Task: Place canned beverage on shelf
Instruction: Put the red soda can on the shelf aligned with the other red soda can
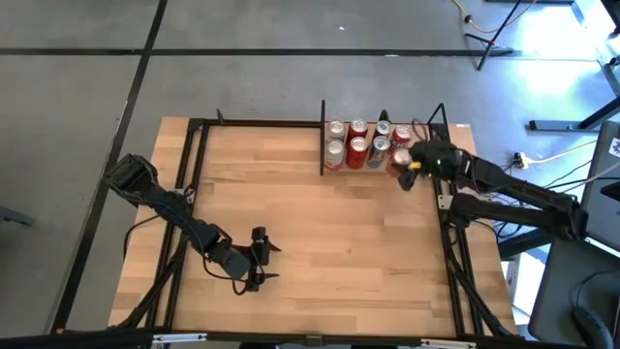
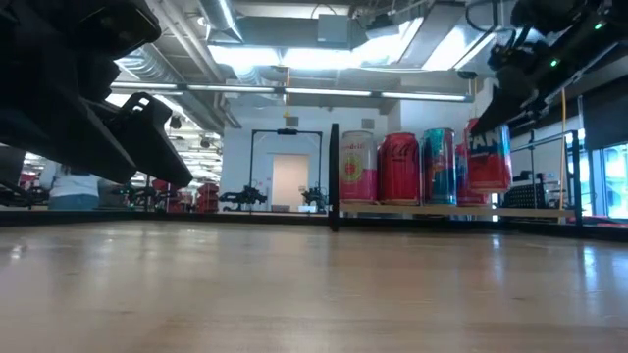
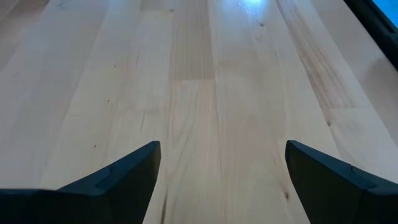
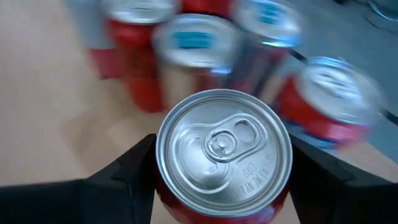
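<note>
Red can (image 4: 224,155) gripped in right tool (image 4: 222,180), held above shelf (image 2: 451,210), beside standing cans (image 1: 356,145). We judge descent may topple neighbours. Left tool (image 1: 260,259) open, idle over bench (image 1: 320,233).

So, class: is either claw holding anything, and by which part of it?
The right claw grips a red can by its sides, near the top, at the shelf. The left claw is open and empty over the table.
</note>
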`<state>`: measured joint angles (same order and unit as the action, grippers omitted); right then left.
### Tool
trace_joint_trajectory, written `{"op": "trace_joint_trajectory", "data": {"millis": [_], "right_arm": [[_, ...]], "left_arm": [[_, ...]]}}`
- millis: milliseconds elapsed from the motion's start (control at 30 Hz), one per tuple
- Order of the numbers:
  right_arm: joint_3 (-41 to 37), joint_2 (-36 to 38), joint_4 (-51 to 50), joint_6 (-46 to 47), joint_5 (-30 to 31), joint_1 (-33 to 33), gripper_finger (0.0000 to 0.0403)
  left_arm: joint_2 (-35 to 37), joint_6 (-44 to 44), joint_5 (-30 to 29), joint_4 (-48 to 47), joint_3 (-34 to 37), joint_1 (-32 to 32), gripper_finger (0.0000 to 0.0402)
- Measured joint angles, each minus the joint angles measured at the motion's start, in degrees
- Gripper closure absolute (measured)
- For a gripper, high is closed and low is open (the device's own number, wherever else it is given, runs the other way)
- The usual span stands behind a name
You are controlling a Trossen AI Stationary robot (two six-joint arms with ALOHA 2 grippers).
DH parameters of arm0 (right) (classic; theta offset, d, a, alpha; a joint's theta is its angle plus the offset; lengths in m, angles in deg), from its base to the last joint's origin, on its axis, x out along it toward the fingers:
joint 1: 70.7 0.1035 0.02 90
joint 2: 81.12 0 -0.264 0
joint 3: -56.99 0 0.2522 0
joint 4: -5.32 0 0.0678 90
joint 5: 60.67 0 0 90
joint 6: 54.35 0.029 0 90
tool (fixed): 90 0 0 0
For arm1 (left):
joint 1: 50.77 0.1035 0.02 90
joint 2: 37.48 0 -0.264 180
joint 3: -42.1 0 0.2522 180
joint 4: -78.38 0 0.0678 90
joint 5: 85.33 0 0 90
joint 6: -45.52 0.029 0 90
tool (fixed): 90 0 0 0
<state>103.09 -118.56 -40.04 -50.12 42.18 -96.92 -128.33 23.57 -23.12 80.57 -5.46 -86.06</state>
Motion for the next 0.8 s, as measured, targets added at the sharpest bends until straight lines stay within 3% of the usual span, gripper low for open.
{"op": "trace_joint_trajectory", "data": {"millis": [167, 333, 800], "right_arm": [[-0.50, -0.64, 2.39, 1.00, -1.94, -8.85, 0.0149], [-2.84, -1.93, 6.63, -0.96, -10.02, -14.05, 0.0149], [-3.56, -4.45, 8.15, -2.43, -11.56, -16.28, 0.0149]], "left_arm": [[0.00, 0.00, 0.01, -0.01, 0.00, 0.00, 0.0077], [0.00, 0.00, 0.32, -0.02, 0.00, 0.00, 0.0077], [-0.01, 0.00, 0.42, -0.03, 0.00, 0.00, 0.0077]]}}
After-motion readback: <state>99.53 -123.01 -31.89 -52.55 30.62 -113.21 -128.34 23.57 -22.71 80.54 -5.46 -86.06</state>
